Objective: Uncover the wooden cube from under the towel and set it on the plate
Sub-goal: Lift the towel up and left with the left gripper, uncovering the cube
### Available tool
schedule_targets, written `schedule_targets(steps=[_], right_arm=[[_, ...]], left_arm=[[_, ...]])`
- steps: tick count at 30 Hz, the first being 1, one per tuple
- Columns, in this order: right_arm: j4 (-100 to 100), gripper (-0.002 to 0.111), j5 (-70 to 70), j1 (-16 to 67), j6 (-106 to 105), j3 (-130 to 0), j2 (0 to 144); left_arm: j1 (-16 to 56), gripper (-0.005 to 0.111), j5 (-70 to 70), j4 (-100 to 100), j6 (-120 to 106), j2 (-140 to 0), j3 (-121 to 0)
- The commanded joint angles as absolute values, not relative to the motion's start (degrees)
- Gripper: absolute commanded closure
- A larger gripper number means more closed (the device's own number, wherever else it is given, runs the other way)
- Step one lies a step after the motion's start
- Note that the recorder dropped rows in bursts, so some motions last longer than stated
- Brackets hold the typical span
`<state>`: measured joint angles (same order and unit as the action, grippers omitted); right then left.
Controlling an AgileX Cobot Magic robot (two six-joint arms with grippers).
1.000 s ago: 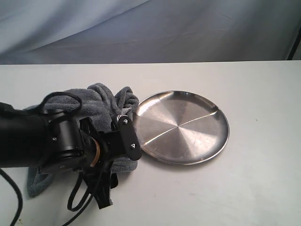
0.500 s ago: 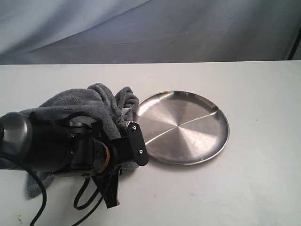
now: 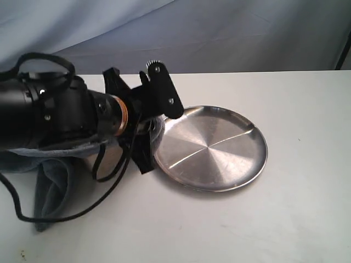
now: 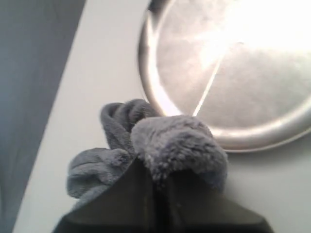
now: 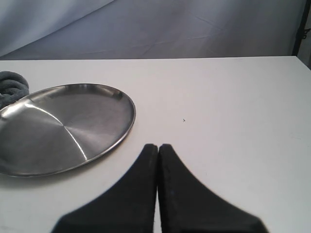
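Observation:
My left gripper (image 4: 155, 180) is shut on a bunched fold of the fluffy grey-blue towel (image 4: 176, 145), held above the table by the plate's near rim. In the exterior view the towel (image 3: 52, 183) hangs from under the raised black arm at the left. A pale tan face, probably the wooden cube (image 3: 106, 160), shows below the arm, partly hidden by a cable. The steel plate (image 3: 211, 148) lies bare at centre right and fills much of the left wrist view (image 4: 233, 73). My right gripper (image 5: 158, 148) is shut on nothing, over bare table beside the plate (image 5: 63, 126).
Loose black cables (image 3: 82, 205) droop from the left arm onto the white table (image 3: 285, 219). A grey cloth backdrop (image 3: 219, 33) closes off the far edge. The right arm does not show in the exterior view.
The left arm has risen and swung toward the back of the table, lifting the towel off its heap beside the plate. A tan face now shows where the heap lay.

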<state>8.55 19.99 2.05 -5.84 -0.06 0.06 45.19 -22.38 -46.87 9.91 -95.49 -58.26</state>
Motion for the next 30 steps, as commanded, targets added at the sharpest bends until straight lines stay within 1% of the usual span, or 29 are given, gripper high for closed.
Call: schedule_targets(steps=[1,5,10,15,19,21,24,30], right_arm=[[8.6,0.108,20.1,2.3,-5.7,0.0,0.0],[8.6,0.108,20.1,2.3,-5.7,0.0,0.0],[8.6,0.108,20.1,2.3,-5.7,0.0,0.0],[8.6,0.108,20.1,2.3,-5.7,0.0,0.0],[8.6,0.108,20.1,2.3,-5.7,0.0,0.0],[8.6,0.108,20.1,2.3,-5.7,0.0,0.0],[8.6,0.108,20.1,2.3,-5.7,0.0,0.0],[8.6,0.108,20.1,2.3,-5.7,0.0,0.0]], left_arm=[[43.1,0.107,-24.7,-50.5,10.6,-94.8,-63.2],[36.7,0.107,-24.7,-50.5,11.9,-94.8,-66.9],[28.4,0.107,-23.9,-50.5,12.2,-94.9,-67.6],[15.8,0.107,-22.4,-50.5,23.8,-95.9,-67.6],[10.5,0.107,-21.5,-50.5,26.9,-97.2,-67.6],[6.6,0.107,-23.5,-50.5,27.2,-100.1,-67.6],[4.6,0.107,-27.3,-50.1,27.2,-103.7,-67.6],[4.6,0.107,-35.5,-50.3,28.5,-110.8,-67.6]])
